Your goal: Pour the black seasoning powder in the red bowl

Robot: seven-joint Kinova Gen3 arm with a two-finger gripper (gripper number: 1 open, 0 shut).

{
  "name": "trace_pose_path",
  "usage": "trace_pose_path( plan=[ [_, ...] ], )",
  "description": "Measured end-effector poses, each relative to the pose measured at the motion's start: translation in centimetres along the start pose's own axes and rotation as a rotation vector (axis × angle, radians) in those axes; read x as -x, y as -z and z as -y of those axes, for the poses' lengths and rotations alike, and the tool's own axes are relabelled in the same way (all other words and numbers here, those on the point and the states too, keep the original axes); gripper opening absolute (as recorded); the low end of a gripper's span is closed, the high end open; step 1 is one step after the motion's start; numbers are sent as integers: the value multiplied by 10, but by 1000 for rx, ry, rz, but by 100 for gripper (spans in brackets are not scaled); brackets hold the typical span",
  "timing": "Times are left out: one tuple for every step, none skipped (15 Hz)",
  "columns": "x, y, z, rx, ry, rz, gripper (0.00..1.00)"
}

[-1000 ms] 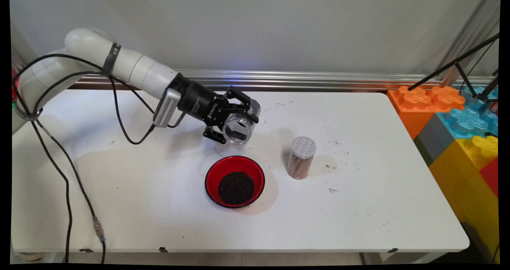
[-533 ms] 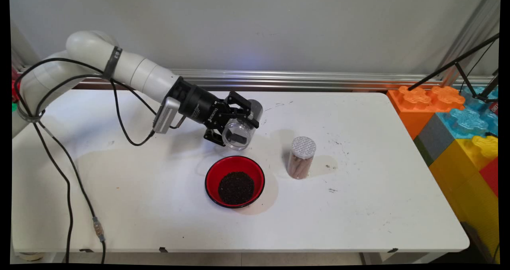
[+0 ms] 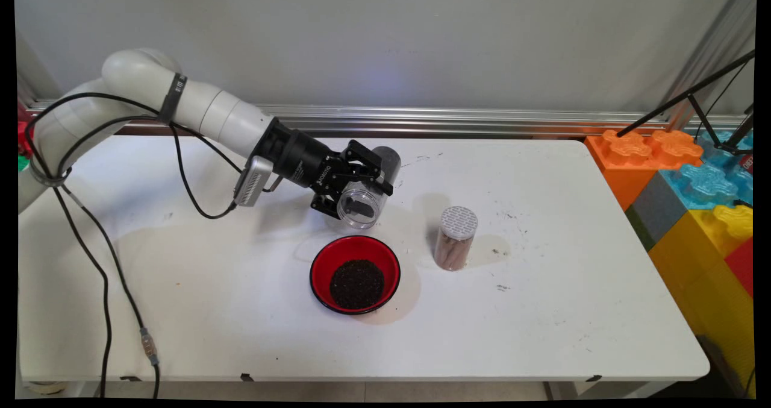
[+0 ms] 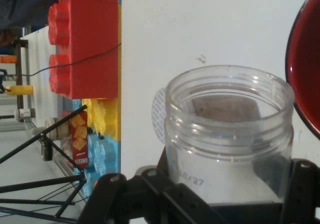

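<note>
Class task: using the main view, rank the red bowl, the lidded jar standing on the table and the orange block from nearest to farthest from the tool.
1. Red bowl, just in front of the tool.
2. Lidded jar, to the picture's right.
3. Orange block, far right, beyond the table edge.

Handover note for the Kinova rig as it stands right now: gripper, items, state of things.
Gripper: shut on the clear plastic jar, held tipped on its side above the white table, open mouth facing the near edge. The jar looks empty.

Red bowl: on the table just in front of the jar's mouth, holding a heap of dark grains.

Second clear jar with a perforated white lid: upright to the right of the bowl, apart from it, with brown contents inside.

Large coloured building blocks: stacked off the table's right end.

Jar not set down; lidded jar untouched.
</note>
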Motion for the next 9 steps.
trace_pose_path(
  plan=[
    [0, 0, 0, 1, -12, 3, 0],
    [0, 0, 0, 1, -20, 5, 0],
    [0, 0, 0, 3, -33, 7, 0],
    [0, 0, -1, 4, -44, 10, 0],
    [-1, 0, -1, 5, -55, 12, 0],
    [-1, 0, -1, 6, -65, 15, 0],
    [-1, 1, -1, 7, -76, 17, 0],
    [-1, 1, -1, 8, -86, 20, 0],
    [-1, 1, -1, 10, -97, 24, 0]
  ],
)
